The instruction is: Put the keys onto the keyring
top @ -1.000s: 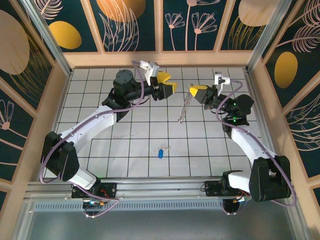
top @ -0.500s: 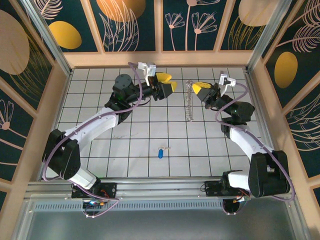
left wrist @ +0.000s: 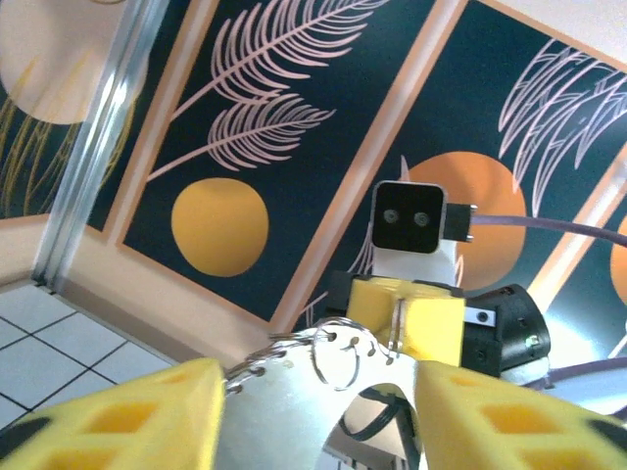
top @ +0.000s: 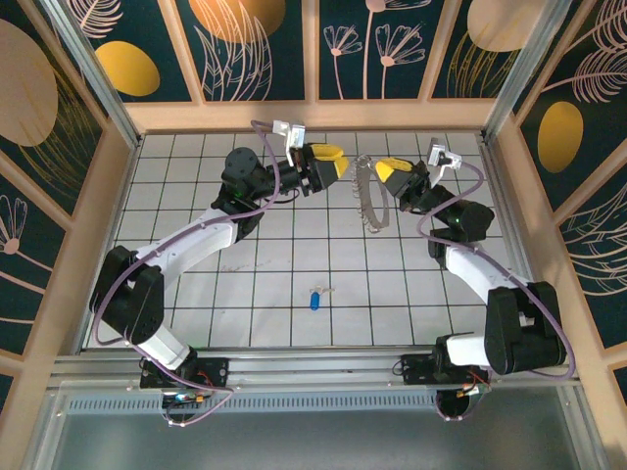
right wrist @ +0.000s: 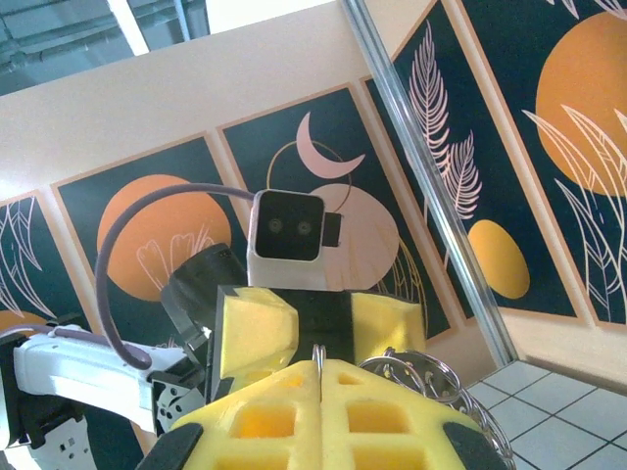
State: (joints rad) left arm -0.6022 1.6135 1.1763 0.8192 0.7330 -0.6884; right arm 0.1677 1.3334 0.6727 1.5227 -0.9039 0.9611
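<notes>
Right end effector (top: 380, 168), fingers together, clamps the keyring (top: 368, 201) raised at the far middle; left end effector (top: 338, 166), fingers apart, is just short of it. The blue key (top: 314, 301) lies on the near worktop (top: 245, 294), not yet threaded

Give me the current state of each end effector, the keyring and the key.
keyring: held up off the table, hanging between the two end effectors.
right end effector: shut on the keyring's rim.
left end effector: open, jaws just short of the keyring.
key: lying loose on the table, not on the keyring.
</notes>
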